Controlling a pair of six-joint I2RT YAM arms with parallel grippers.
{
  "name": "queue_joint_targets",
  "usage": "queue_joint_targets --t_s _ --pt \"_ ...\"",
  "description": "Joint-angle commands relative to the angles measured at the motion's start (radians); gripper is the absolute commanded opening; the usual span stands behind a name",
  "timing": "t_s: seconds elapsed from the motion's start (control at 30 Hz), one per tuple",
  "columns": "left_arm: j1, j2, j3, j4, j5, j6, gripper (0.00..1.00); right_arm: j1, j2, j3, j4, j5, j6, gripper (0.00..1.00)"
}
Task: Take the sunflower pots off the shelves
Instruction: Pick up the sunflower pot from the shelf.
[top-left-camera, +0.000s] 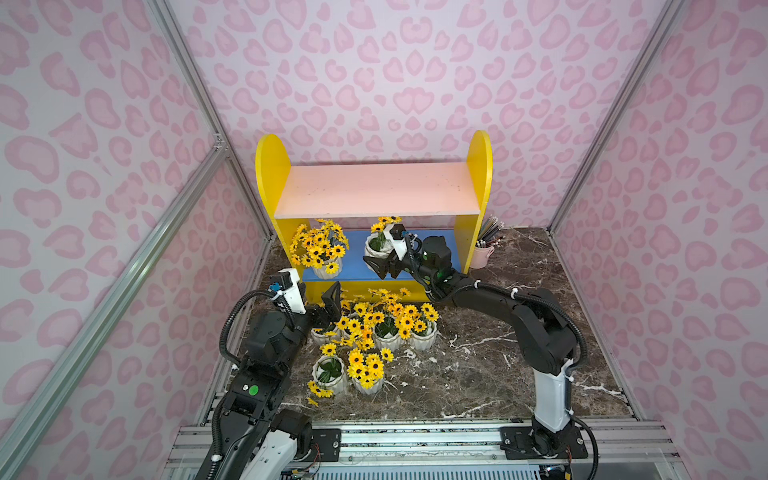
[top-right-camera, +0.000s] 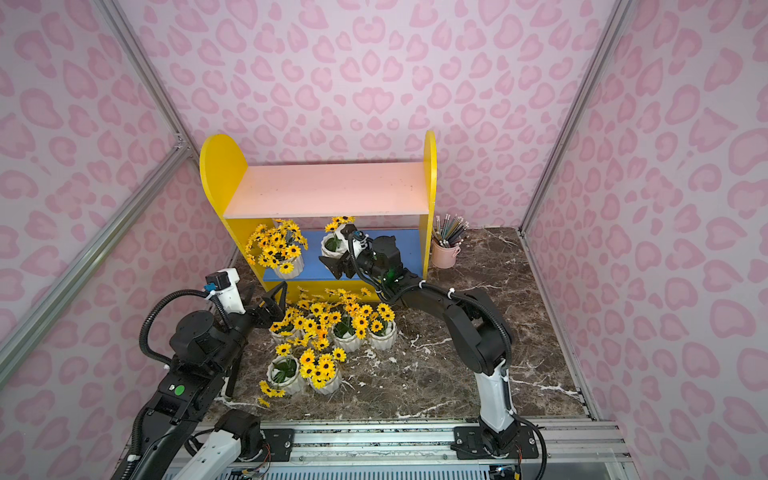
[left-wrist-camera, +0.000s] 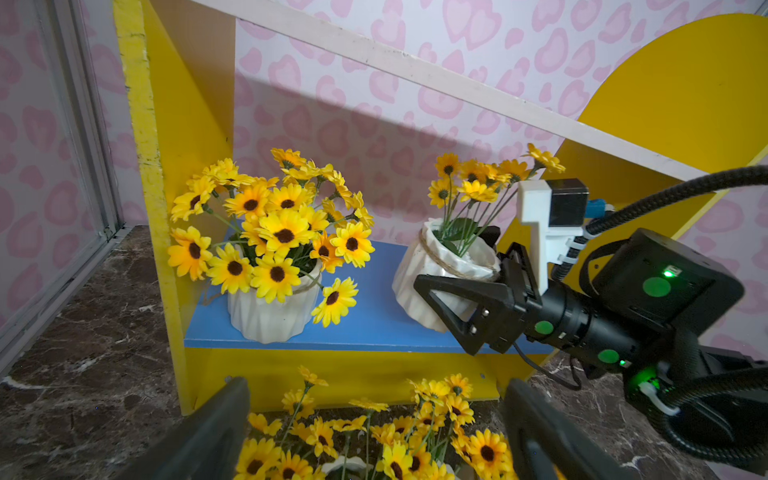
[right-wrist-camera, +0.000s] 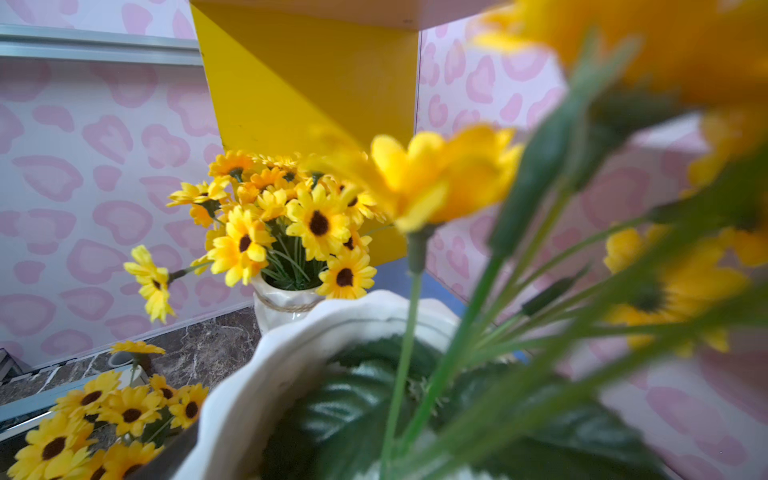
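Two pots stand on the shelves' (top-left-camera: 272, 178) blue board (top-left-camera: 357, 259): a full pot (top-left-camera: 326, 270) near its left edge, a twine pot (left-wrist-camera: 411, 266) mid-board, held by the right tool (left-wrist-camera: 453, 259). Other pots (top-left-camera: 386, 338) crowd the table (top-left-camera: 498, 357) under the released left tool (left-wrist-camera: 376, 415); its right half lies bare but for a pink pencil cup at the back.

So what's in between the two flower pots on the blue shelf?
Only bare blue board between the bushy sunflower pot and the sparse sunflower pot, plus one drooping bloom. The left wrist view shows it.
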Motion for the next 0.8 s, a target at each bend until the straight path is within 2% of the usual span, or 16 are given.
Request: queue_joint_targets --t_s 0.0,0.27,0.53,0.77 --pt "0.001 0.003 0.000 0.049 0.033 -0.002 0.97 0.017 -0.099 -0.096 0.149 0.052 -0.006 0.00" --pt "0.001 -0.020 0.008 0.042 0.081 -0.028 0.97 0.126 -0.343 -0.319 0.107 0.190 -0.127 0.00" --pt "-0.001 -0.076 0.000 0.023 0.134 -0.074 0.97 0.235 -0.591 -0.528 0.014 0.313 -0.148 0.00" --pt "0.001 -0.124 -0.018 0.010 0.159 -0.115 0.97 0.393 -0.817 -0.898 0.124 0.520 -0.101 0.00"
